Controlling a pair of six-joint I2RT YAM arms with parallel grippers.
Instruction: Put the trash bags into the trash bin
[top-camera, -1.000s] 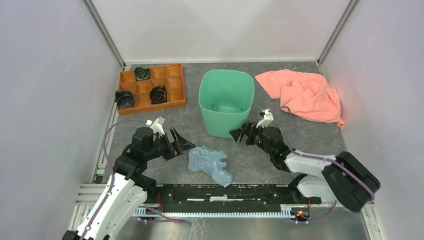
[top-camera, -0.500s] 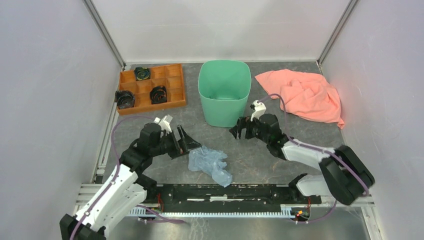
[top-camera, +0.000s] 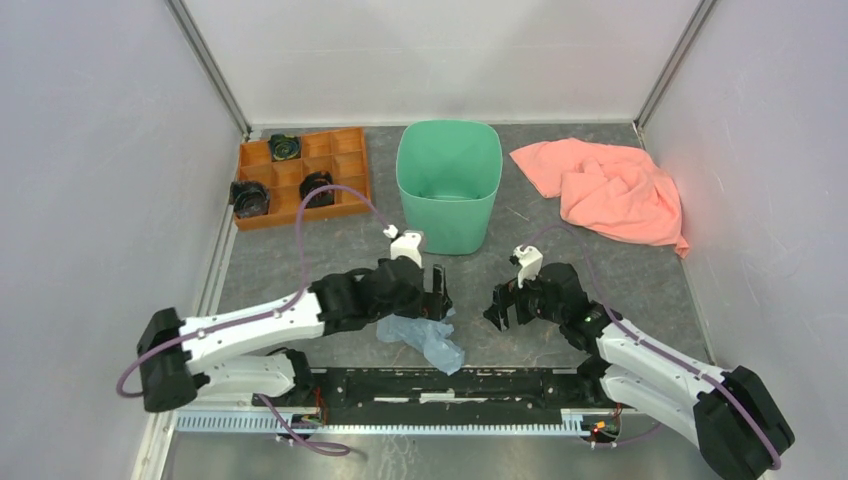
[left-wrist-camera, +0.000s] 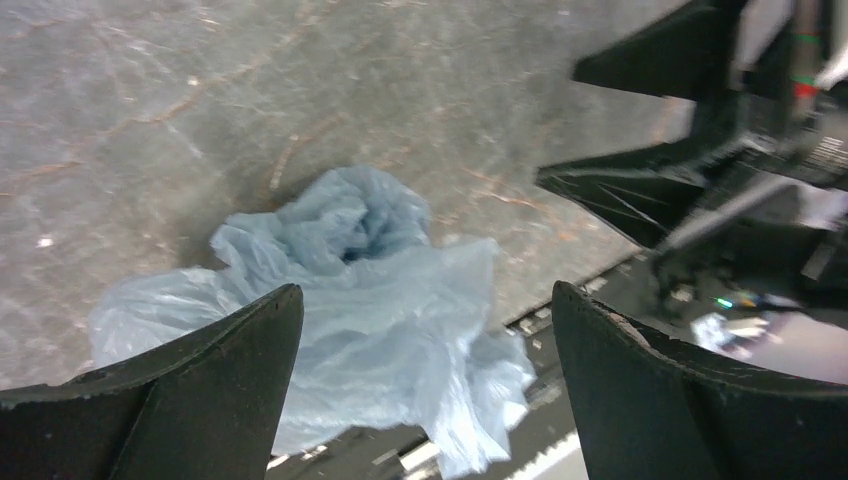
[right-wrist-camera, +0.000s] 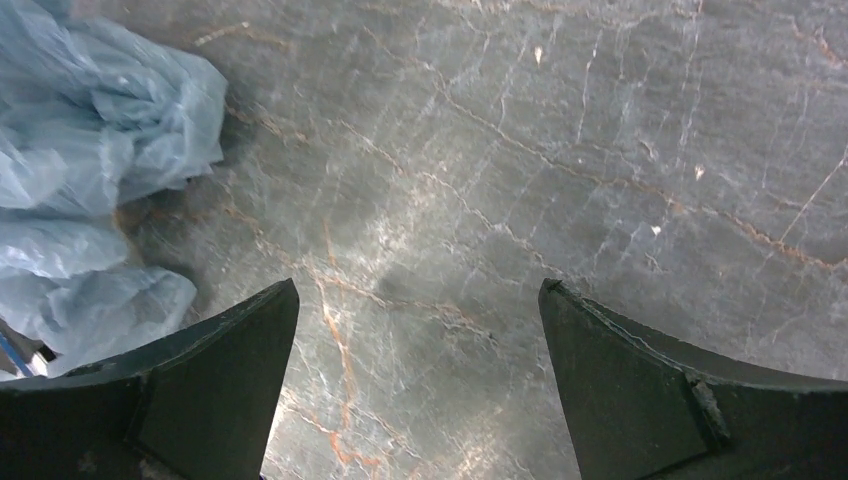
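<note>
Both splayed wide, left gripper (left-wrist-camera: 425, 300) above trash bag (left-wrist-camera: 370, 300), right gripper (right-wrist-camera: 415, 295) beside it, trash bin (top-camera: 450, 225) only overhead.

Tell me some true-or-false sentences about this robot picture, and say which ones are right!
1. The blue-grey bag is already inside the green bin. False: it lies crumpled on the table, near the arms' bases.
2. The left hand and the right hand are both open. True.
3. The left hand hovers right over the bag. True.
4. The pink cloth lies left of the bin. False: it lies to the bin's right, and the orange tray is on the left.
5. The right hand is holding the bag. False: it is empty, over bare table beside the bag.
</note>
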